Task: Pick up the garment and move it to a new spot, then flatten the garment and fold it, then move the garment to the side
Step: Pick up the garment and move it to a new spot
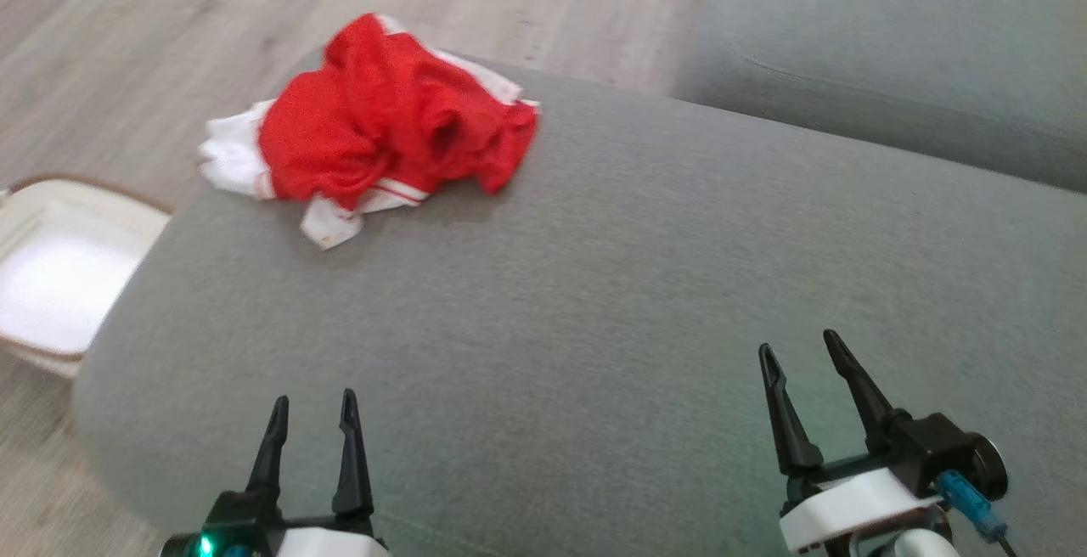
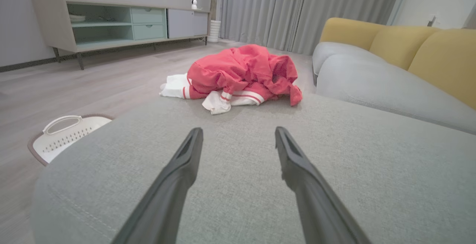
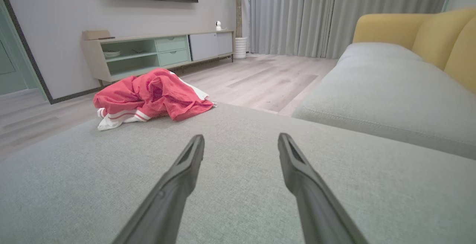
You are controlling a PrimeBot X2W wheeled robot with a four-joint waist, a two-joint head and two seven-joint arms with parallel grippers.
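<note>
A crumpled red garment (image 1: 382, 120) with white trim lies in a heap at the far left corner of the grey sofa cushion (image 1: 594, 285). The same garment (image 2: 241, 74) sits straight ahead in the left wrist view, and the garment (image 3: 148, 97) shows off to the left in the right wrist view. My left gripper (image 1: 312, 408) hovers open over the cushion's near edge, well short of the heap. Over the near right part of the cushion my right gripper (image 1: 798, 349) stands open too. Nothing is between either pair of fingers.
A white laundry basket (image 1: 59, 268) stands on the wooden floor left of the cushion. A second grey seat (image 1: 892, 39) with yellow backrests (image 2: 420, 54) lies to the right. A low cabinet (image 3: 156, 52) stands by the far wall.
</note>
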